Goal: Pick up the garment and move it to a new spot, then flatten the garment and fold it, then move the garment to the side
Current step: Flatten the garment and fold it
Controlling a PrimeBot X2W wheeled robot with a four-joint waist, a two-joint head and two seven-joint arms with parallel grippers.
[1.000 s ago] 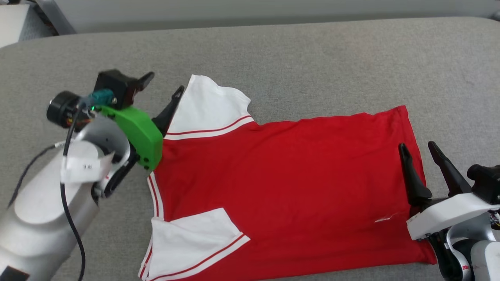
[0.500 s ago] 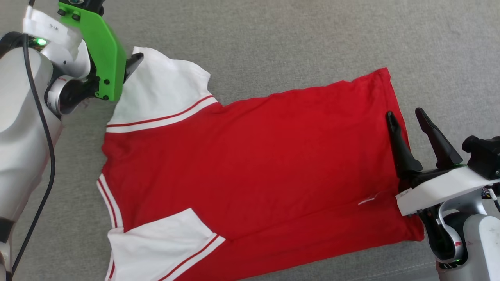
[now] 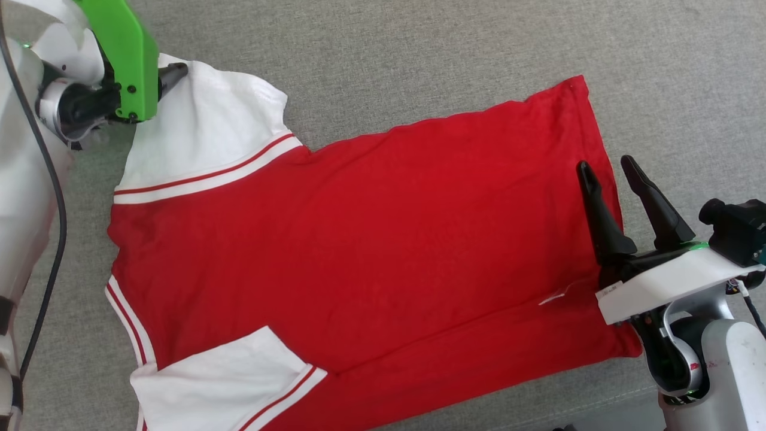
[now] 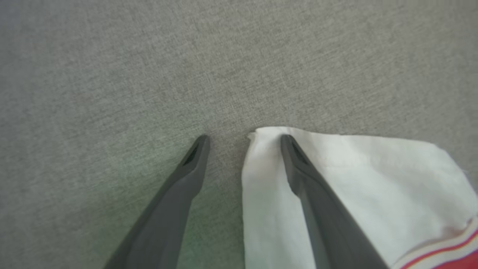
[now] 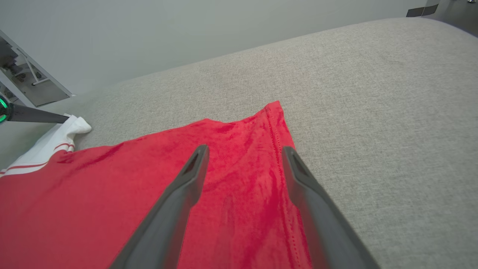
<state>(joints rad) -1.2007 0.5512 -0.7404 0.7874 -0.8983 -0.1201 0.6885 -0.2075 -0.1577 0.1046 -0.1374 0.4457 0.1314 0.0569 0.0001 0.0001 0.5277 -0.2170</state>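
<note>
The garment (image 3: 359,239) lies spread flat on the grey padded surface (image 3: 419,54), red body across the middle, white sleeves at the left. My left gripper (image 4: 243,139) is open at the far sleeve (image 3: 203,131). One finger (image 4: 310,186) lies over the white cloth, the other (image 4: 179,190) over bare grey, and the sleeve's corner (image 4: 257,134) sits between them. My right gripper (image 3: 610,170) is open over the red hem (image 5: 276,149) at the right, with nothing held. The near sleeve (image 3: 221,383) lies folded onto the body.
A small white tag (image 3: 553,297) sticks out of the fabric near my right gripper. In the right wrist view the grey surface (image 5: 373,93) runs back to a pale wall (image 5: 186,30), with a metal frame (image 5: 30,82) at the far left.
The head camera has tilted down, shifting the whole picture. My left gripper has swung from beside the far sleeve's edge up to its outer corner. The right gripper stays at the hem.
</note>
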